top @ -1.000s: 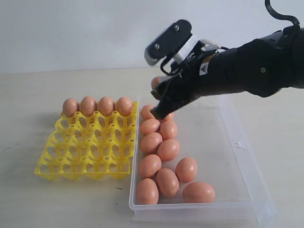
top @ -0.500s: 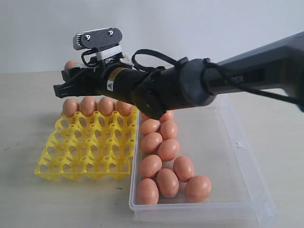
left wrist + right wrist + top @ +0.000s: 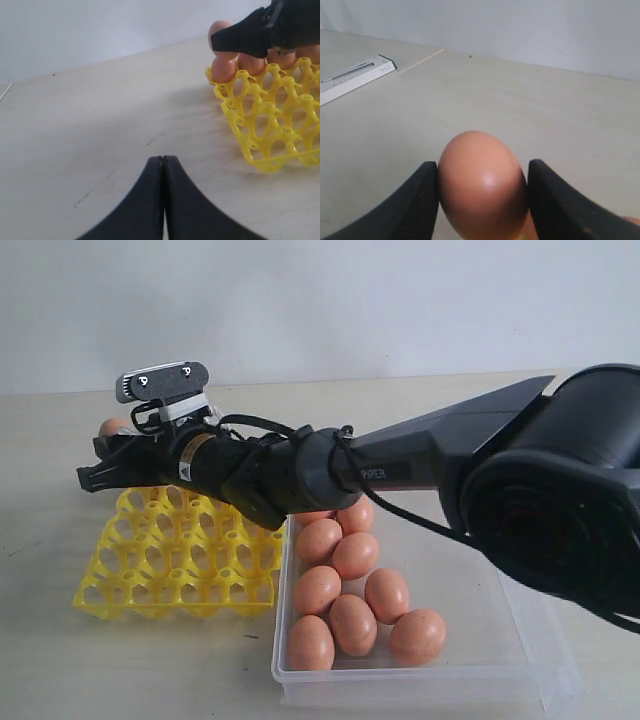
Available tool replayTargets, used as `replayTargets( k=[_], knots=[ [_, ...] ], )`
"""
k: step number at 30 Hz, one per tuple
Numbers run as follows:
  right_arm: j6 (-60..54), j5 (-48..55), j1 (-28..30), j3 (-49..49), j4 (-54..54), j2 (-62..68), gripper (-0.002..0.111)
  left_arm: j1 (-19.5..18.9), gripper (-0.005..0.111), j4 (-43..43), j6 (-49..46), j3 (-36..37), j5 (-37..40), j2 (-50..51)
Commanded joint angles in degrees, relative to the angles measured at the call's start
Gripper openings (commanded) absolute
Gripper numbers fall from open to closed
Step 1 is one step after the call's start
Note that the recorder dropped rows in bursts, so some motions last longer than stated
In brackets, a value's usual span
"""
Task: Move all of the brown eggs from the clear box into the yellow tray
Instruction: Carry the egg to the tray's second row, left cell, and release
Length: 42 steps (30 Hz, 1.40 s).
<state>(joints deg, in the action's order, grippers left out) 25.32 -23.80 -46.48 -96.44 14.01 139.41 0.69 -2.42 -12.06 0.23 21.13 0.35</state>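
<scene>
My right pincer (image 3: 103, 452), gripping one brown egg (image 3: 482, 185), now leaves the clear box (image 3: 500, 570) behind it and hangs over the yellow tray (image 3: 150, 580) (placement next).

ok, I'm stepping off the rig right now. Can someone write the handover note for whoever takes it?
Right hand: shut on one smooth brown egg, above the far-left corner of the square yellow plastic egg tray, as the exterior view sees it.
Left hand: shut, empty, over bare table, apart from the tray.
Done: row of brown eggs in the tray's far cups; the arm hides the count.
Left: seat the held egg, then move at least eight loose brown eggs from the clear plastic box.
</scene>
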Motion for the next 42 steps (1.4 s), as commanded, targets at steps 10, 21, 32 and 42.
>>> replayTargets(
  k=[10,21,32,42],
  knots=[
    [2.24,2.78,-0.70,-1.75,1.64,2.55,0.006,-0.10,0.000,0.19,0.07,-0.23,-0.33,-0.35],
    [2.24,5.67,-0.70,-1.75,1.02,2.55,0.032,-0.10,0.000,0.19,0.07,-0.23,-0.33,-0.35],
    [2.24,7.73,-0.70,-1.75,-0.47,2.45,0.066,-0.10,0.000,0.19,0.07,-0.23,-0.33,-0.35],
    [-0.26,29.88,-0.70,-1.75,-0.20,-10.57,0.061,-0.10,0.000,0.19,0.07,-0.23,-0.33,-0.35]
  ],
)
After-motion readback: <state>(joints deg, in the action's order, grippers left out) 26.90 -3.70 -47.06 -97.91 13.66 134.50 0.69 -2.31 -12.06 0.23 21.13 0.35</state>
